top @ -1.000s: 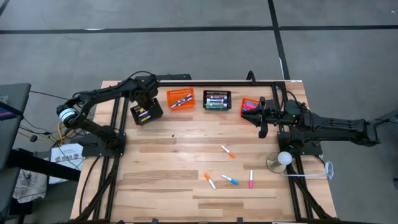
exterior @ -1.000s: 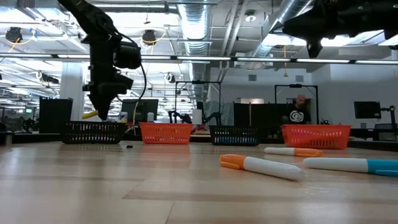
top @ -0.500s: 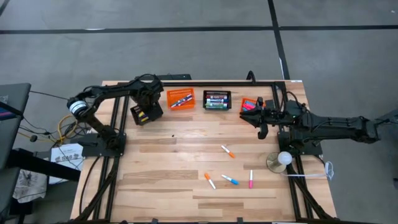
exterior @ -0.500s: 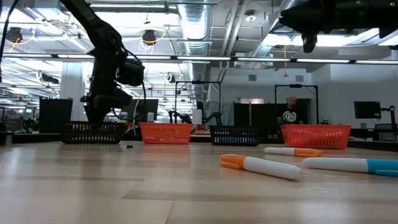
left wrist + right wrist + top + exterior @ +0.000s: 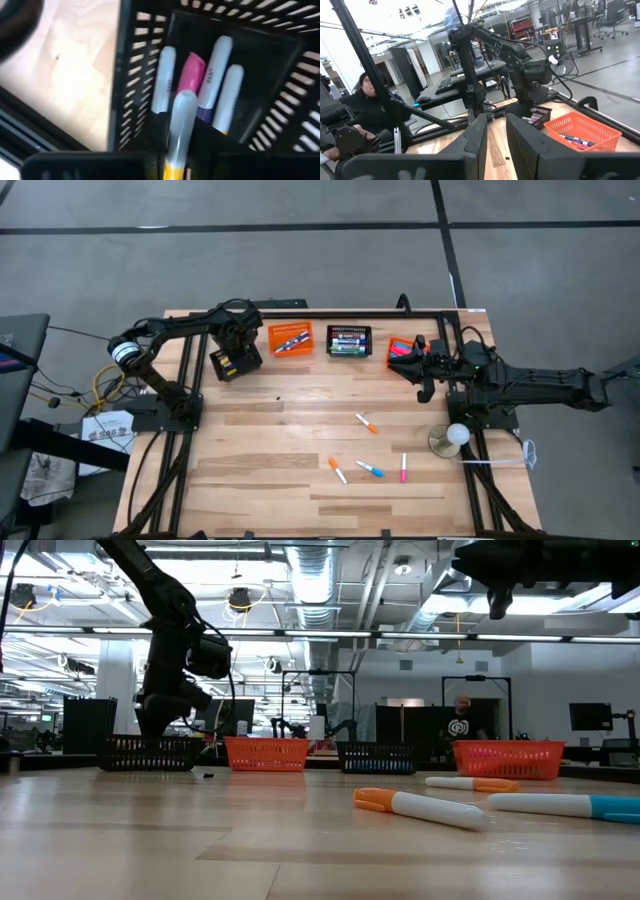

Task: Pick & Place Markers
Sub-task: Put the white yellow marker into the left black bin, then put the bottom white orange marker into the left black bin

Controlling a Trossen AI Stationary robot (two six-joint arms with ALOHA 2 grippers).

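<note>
My left gripper (image 5: pixel 237 348) points down into the black mesh basket (image 5: pixel 236 363) at the far left and is starting to open around a white marker with a yellow cap (image 5: pixel 178 131). Below it in that basket lie white-bodied markers (image 5: pixel 220 75) and a pink-capped one (image 5: pixel 190 72). Several markers lie loose on the table: one orange-capped (image 5: pixel 366 423), another orange-capped (image 5: pixel 338 470), a blue-capped (image 5: pixel 369 470) and a pink one (image 5: pixel 404 468). My right gripper (image 5: pixel 422 376) hangs level over the far right, shut and holding nothing, its fingers (image 5: pixel 479 140) almost together. My left gripper has the marker between its two fingers at the yellow cap end (image 5: pixel 172 170). The fingers come from above, pointing steeply down, and the marker runs on along them with its white end (image 5: pixel 184 100) lowest, inside the black basket. Whether that end rests on the markers below, I cannot tell.
Along the far edge stand an orange basket (image 5: pixel 290 339), a black basket (image 5: pixel 349 341) and another orange basket (image 5: pixel 402 351), all with markers inside. A round lamp base (image 5: pixel 447 439) sits at the right edge. A person (image 5: pixel 370 105) sits beyond the table.
My left gripper has gone down with the yellow-capped marker, from above the far-left black basket into it, rolling a little on the way. It is still moving slowly, and its fingers are starting to open.
</note>
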